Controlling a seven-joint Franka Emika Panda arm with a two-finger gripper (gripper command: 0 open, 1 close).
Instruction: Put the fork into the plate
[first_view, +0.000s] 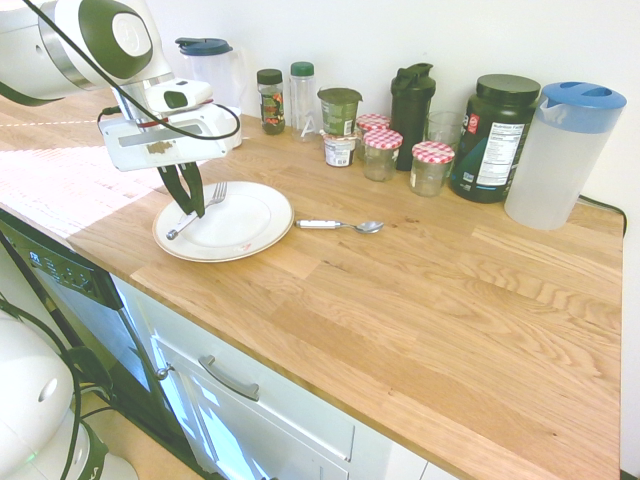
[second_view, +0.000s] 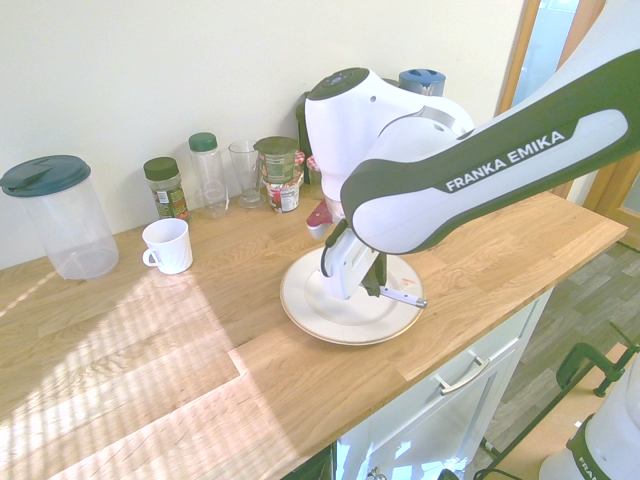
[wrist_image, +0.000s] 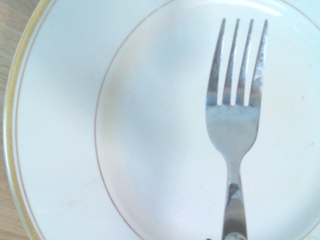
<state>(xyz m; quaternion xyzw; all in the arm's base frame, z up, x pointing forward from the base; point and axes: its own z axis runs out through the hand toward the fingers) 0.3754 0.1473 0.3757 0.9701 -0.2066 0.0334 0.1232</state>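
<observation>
Over the plate (first_view: 238, 238), the claw (first_view: 190, 212) is clamped on the fork (first_view: 217, 193), tines above the plate's middle (the handle end poking toward the rim), with a spoon (first_view: 368, 227) just beside on the tabletop (first_view: 400, 330).

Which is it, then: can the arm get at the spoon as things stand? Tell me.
Probably not yet: the tool is shut on the fork. Nothing stands over the spoon, though.

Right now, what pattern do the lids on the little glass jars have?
The lids have red and white checks, best seen in the first exterior view.
</observation>
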